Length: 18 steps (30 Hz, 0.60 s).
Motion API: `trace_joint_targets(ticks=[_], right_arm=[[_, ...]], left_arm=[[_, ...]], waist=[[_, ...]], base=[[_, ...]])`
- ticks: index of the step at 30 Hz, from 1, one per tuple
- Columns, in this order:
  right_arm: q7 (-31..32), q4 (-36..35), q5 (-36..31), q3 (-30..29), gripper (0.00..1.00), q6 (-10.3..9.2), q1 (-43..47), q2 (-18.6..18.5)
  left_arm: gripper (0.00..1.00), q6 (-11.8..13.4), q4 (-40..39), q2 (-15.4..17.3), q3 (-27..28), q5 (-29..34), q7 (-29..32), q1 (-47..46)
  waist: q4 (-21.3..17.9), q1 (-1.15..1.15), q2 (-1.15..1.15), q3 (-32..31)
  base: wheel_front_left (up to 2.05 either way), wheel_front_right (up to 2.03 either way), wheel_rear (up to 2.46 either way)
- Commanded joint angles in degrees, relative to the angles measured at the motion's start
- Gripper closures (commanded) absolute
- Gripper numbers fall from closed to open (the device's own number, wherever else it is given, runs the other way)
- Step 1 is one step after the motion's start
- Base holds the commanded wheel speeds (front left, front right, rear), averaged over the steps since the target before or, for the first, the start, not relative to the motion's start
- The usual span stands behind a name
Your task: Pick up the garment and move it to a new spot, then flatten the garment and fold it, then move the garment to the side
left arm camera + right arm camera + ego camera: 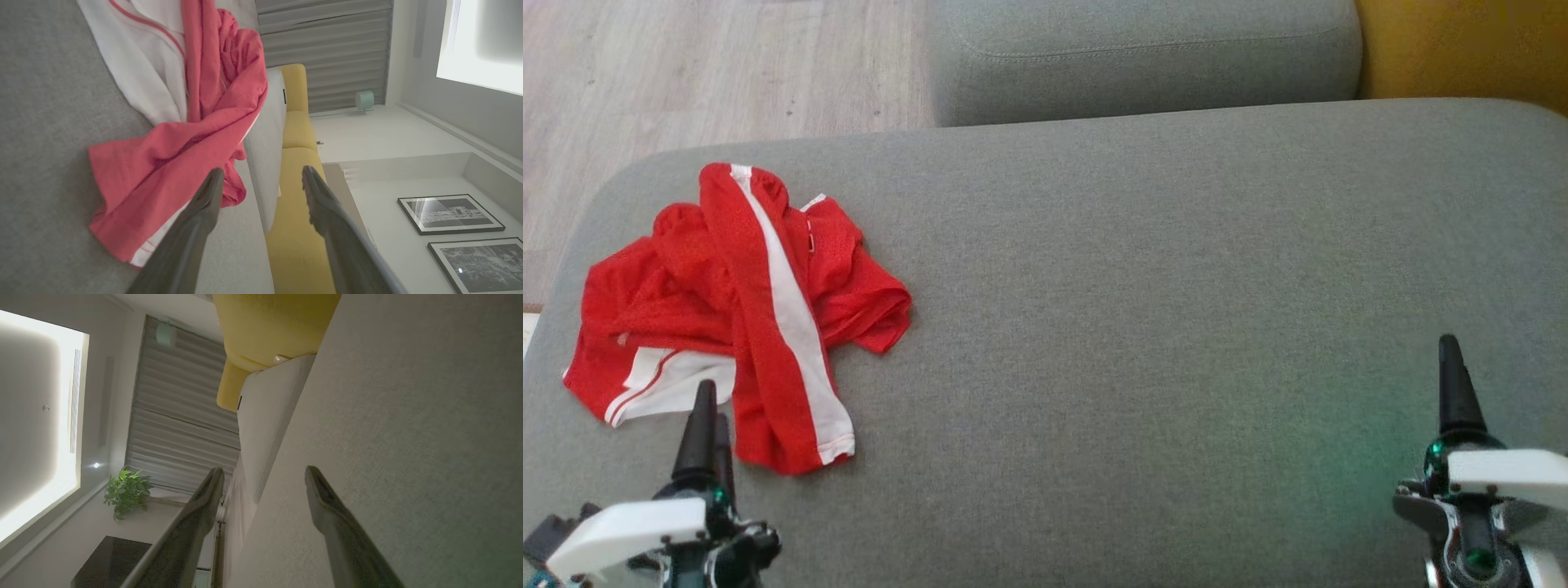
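At the front left corner of the grey seat cushion (1143,327):

- Left gripper (711,408): hovers low, fingers pointing toward the cushion's back edge. The wrist is rolled onto its side, so one finger sits over the other. Jaws spread wide, nothing between them. The tips are at the near hem of the garment; whether they touch the cloth cannot be told.
- Right gripper (1450,351): at the cushion's front right corner, well apart from the garment, over bare fabric. Same pose, rolled on its side with fingers aimed at the cushion's back edge. Jaws parted wide and empty.
- Garment (727,310): red mesh sportswear, lying crumpled in a loose heap on the left end of the cushion, close to its left edge.
  - White stripe (784,302): runs lengthwise down a folded red band that crosses the heap, from the heap's far side to its near side.
  - White panel (674,380): edged with thin red piping, shows at the heap's near left.
  - Right side of the heap: bunched into soft folds.
- Back cushion (1143,57): grey, beyond the seat cushion's back edge.
- Yellow upholstery (1462,49): beyond the back right corner.
- Pale wooden floor (719,65): beyond the back left corner.
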Motion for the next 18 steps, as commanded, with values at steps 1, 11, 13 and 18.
trace_joint_targets(ticks=[1,11,13,18], right_arm=[[-0.73,-2.92,-2.48,0.49,0.00,-0.01,-2.96,-0.25],[-2.42,-7.06,-17.38,2.35,0.00,-0.01,-3.61,-0.29],[-2.76,-7.70,-19.35,2.57,0.00,-0.02,-3.57,-0.30],[-3.60,-8.45,-24.47,3.39,0.00,-0.02,-3.35,-0.31]], left_arm=[[0.00,-0.08,-2.73,0.65,1.51,1.25,-0.54,-3.55],[0.00,0.95,-8.09,0.71,0.75,9.85,-2.24,-3.83],[0.00,1.47,-9.28,0.72,0.24,12.12,-2.58,-3.73],[0.00,2.27,-11.92,0.74,-1.96,19.27,-3.43,-3.33]], waist=[[0.03,0.00,0.00,0.02],[0.10,0.00,0.00,0.14],[0.08,0.00,0.00,0.19],[-0.09,0.00,0.00,0.26]], base=[[0.00,0.00,0.00],[0.00,0.00,0.00],[0.00,0.00,0.00],[0.00,0.00,0.00]])
